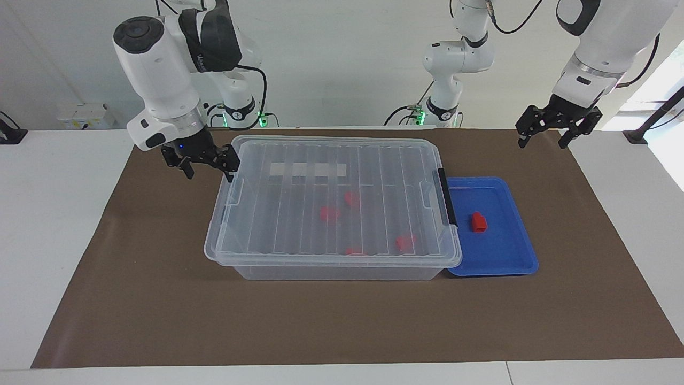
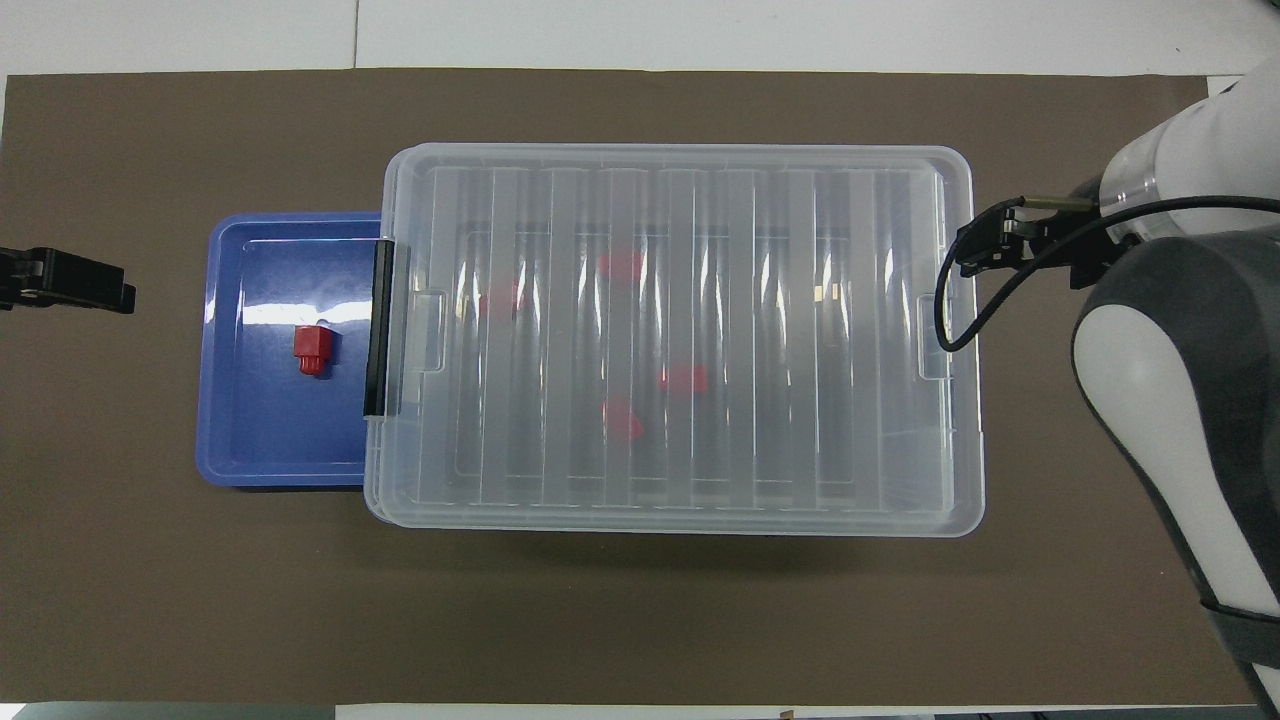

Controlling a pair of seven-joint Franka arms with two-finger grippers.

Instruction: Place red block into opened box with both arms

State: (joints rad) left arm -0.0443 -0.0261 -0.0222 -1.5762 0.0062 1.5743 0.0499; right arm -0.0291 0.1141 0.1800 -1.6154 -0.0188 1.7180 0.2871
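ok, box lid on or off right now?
On. The ribbed lid sits flat across the box, its black latch bar at the tray end.
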